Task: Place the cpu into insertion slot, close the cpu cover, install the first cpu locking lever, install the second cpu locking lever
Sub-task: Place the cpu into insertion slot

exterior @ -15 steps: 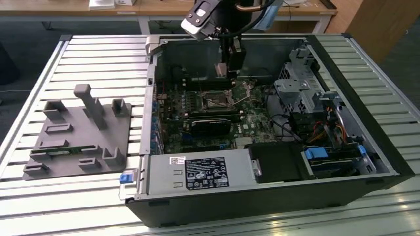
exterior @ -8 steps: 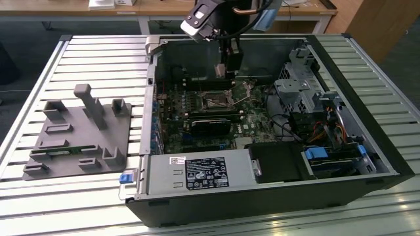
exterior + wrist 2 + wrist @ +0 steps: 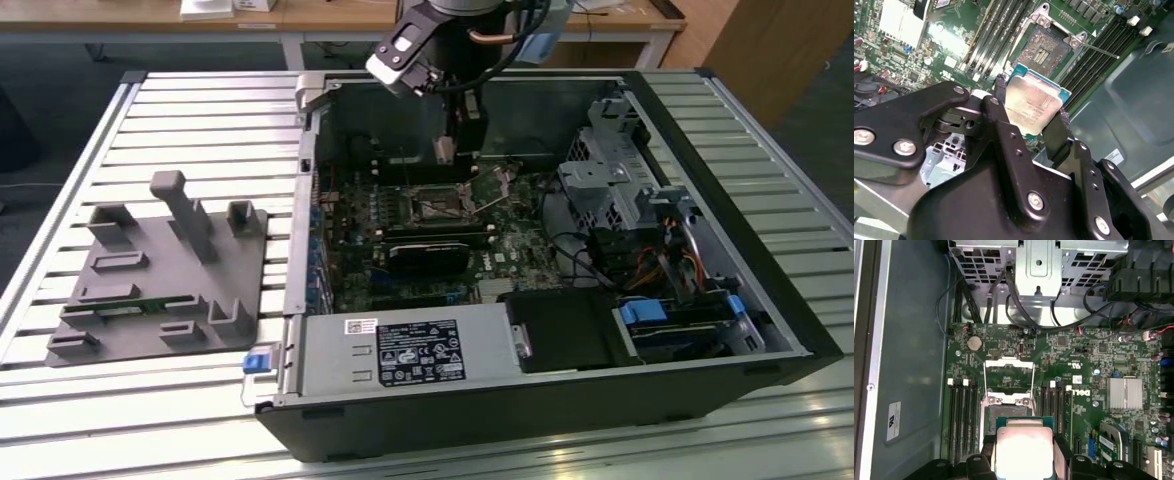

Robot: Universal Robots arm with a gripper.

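Observation:
My gripper [image 3: 449,150] hangs inside the open computer case, shut on the cpu [image 3: 1035,102]. The cpu is a flat square chip with a silvery top and a blue-green edge, held by two opposite sides between the black fingers [image 3: 1058,134]. In the first wrist view the cpu [image 3: 1023,442] hovers over the near edge of the insertion slot [image 3: 1006,407] and hides part of it. The cpu cover [image 3: 1009,362], a thin metal frame, stands flipped open beyond the slot. In the second wrist view the dark insertion slot [image 3: 1046,47] lies uncovered, with a thin locking lever [image 3: 1100,50] sticking out beside it.
Rows of black memory slots [image 3: 961,415] flank the socket on both sides. A long black block [image 3: 430,250] lies just in front of it. A drive cage [image 3: 607,180] with cables stands at the exterior view's right. A grey fixture plate [image 3: 160,270] rests on the table outside the case.

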